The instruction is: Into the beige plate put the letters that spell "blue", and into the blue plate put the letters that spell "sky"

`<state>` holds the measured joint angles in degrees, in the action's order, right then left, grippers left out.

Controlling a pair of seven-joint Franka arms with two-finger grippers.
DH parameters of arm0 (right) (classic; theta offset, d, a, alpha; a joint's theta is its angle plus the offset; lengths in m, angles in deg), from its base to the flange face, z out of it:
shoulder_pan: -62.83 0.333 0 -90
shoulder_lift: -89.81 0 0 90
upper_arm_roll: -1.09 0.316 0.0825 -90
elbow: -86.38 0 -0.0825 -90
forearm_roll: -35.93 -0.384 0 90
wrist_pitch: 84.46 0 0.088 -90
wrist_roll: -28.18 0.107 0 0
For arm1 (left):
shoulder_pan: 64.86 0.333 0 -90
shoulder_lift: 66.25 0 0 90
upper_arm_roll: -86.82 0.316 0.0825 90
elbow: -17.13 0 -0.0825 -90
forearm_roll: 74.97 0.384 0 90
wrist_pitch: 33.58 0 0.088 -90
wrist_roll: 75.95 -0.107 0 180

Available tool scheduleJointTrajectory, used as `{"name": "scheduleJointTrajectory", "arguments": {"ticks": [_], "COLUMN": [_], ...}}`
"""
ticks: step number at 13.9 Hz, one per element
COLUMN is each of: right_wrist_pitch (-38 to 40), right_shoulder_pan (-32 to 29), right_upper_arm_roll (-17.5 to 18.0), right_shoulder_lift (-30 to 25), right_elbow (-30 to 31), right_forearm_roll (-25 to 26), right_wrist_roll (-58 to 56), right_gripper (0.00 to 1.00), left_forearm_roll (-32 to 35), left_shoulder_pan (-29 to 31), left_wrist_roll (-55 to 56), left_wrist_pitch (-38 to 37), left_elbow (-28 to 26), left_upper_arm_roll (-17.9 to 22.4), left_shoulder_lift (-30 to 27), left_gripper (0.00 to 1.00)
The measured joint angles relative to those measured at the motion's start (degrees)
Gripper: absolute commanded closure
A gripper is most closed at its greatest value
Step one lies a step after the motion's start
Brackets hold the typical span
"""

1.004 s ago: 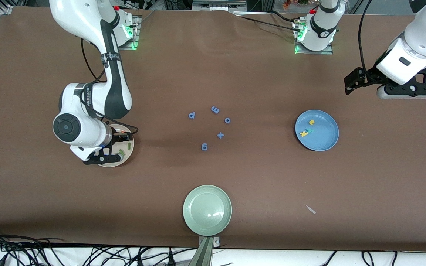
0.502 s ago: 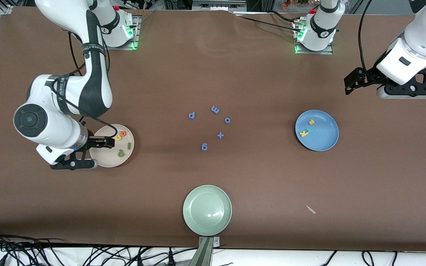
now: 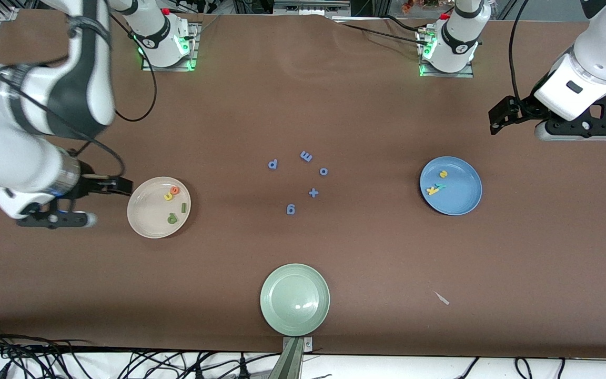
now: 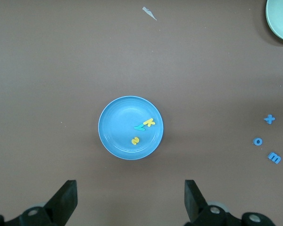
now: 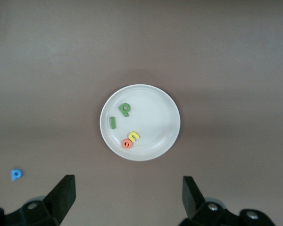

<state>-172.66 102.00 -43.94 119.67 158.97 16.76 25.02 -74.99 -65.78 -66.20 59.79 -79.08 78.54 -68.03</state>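
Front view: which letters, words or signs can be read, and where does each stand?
orange "e", yellow "u", green "p", green "l": in the beige plate.
yellow "s", yellow "k", teal "y": in the blue plate.
blue "p", "m", "o", "+", "9": on the table.
right arm's band: blurred, unreadable.

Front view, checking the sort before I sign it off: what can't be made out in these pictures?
- Right gripper: blurred in the front view; its fingers are cut off by the right wrist view's edge.
- Teal "y" in the blue plate: too small, overlapping the yellow "k".
- Blue letters mid-table: some shapes too small to read.
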Motion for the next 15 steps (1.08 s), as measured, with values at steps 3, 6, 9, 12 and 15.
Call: {"name": "scheduleJointTrajectory", "arguments": {"ticks": [3,6,9,12,15], "right_wrist_pitch": [1.2,2.3,2.5,2.3,2.3], "right_shoulder_pan": [-12.0,-20.1,-24.8,-28.1,-30.8], "right_upper_arm_roll": [13.6,23.7,29.0,33.4,36.4], "right_shoulder_lift": [-6.3,-10.2,-12.9,-17.5,-21.3], "right_elbow": [-0.7,-0.4,2.3,7.6,10.9], "right_forearm_roll": [7.7,11.2,12.9,15.4,15.8], "right_wrist_roll": [0.0,0.5,1.2,2.2,2.4], "right_gripper": [0.0,0.0,0.0,0.0,0.0], "left_forearm_roll": [0.0,0.0,0.0,0.0,0.0], "left_shoulder_pan": [0.0,0.0,0.0,0.0,0.0], "left_wrist_roll": [0.0,0.0,0.0,0.0,0.0], "left_wrist_pitch": [0.0,0.0,-0.2,-0.2,-0.3], "left_elbow": [0.0,0.0,0.0,0.0,0.0], "left_upper_arm_roll": [-0.1,-0.1,-0.1,-0.1,-0.2], "left_shoulder_lift": [0.0,0.0,0.0,0.0,0.0], "left_gripper": [0.0,0.0,0.0,0.0,0.0]}}
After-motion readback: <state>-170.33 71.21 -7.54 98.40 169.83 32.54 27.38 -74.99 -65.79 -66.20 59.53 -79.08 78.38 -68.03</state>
